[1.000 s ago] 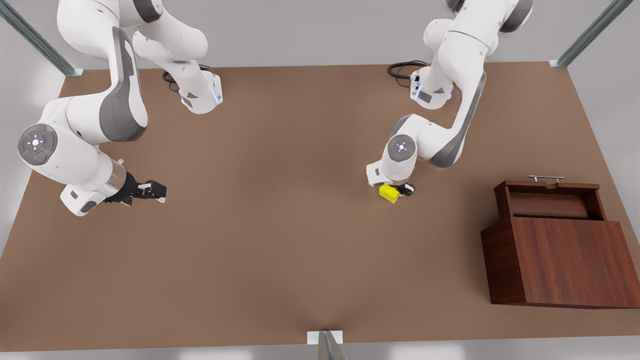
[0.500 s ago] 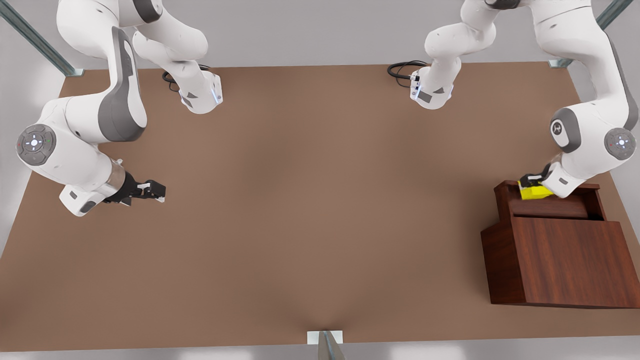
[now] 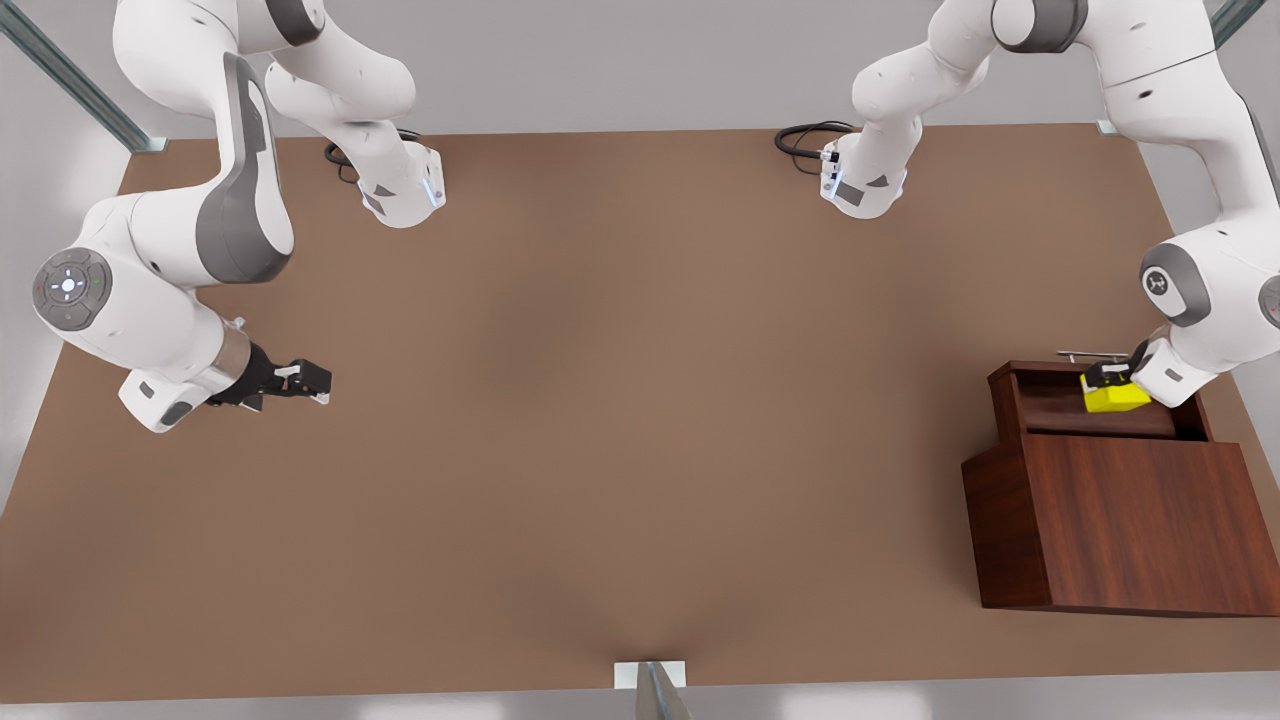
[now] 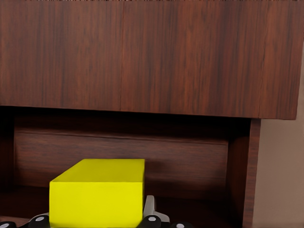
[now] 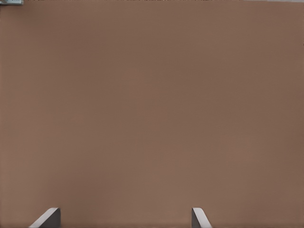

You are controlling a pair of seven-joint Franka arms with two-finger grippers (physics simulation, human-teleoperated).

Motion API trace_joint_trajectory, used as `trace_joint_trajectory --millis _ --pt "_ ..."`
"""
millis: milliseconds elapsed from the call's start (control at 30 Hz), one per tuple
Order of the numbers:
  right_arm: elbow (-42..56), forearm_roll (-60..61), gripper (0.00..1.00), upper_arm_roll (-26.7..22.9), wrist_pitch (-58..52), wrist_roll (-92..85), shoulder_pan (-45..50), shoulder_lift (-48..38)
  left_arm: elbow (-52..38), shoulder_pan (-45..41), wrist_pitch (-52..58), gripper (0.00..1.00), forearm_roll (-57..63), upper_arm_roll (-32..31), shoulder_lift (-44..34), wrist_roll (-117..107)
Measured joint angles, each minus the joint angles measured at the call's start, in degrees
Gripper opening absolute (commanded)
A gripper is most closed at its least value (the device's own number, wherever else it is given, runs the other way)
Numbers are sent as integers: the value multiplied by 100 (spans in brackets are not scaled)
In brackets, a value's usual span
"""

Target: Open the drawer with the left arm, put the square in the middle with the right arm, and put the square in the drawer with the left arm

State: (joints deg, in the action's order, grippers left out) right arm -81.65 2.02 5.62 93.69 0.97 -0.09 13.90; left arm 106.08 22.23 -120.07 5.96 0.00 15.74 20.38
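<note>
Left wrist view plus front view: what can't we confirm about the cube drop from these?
- Whether the yellow cube rests on the drawer floor: the left wrist view's edge cuts off its underside.
- Left gripper contact faces: the cube covers them in both views.
- Drawer handle: partly behind the left arm in the front view.

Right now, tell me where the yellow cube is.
The yellow cube is at the front view's right, held in the left gripper above the open drawer of the wooden cabinet, close in front of the silver handle.
</note>
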Motion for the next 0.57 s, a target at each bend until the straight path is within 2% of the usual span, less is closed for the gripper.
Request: trace_joint_trajectory --millis 233,267,300,333,433,467,567 --pt "8 53 100 0 2 -9 -44 2 -222 39 144 100 -104 -12 -42 -91" --pt "8 53 100 0 0 -9 -44 4 -610 21 1112 100 -118 -247 -287 -488" --pt "8 53 100 0 0 -9 -44 4 -1412 53 2519 100 -122 -1125 -378 -1756" --pt "8 53 100 0 0 -9 -44 0 -1926 -486 3438 100 -118 -1660 -410 -2720" --pt "8 53 100 0 0 -9 -44 8 -2246 -1452 3838 100 37 -1676 -591 -2854" --pt "8 53 100 0 0 -14 -44 8 -2563 -1458 3859 100 108 -1680 -393 -2855" --pt "8 53 100 0 0 -18 -44 8 -2768 -1396 3886 100 226 -1678 -194 -2863"
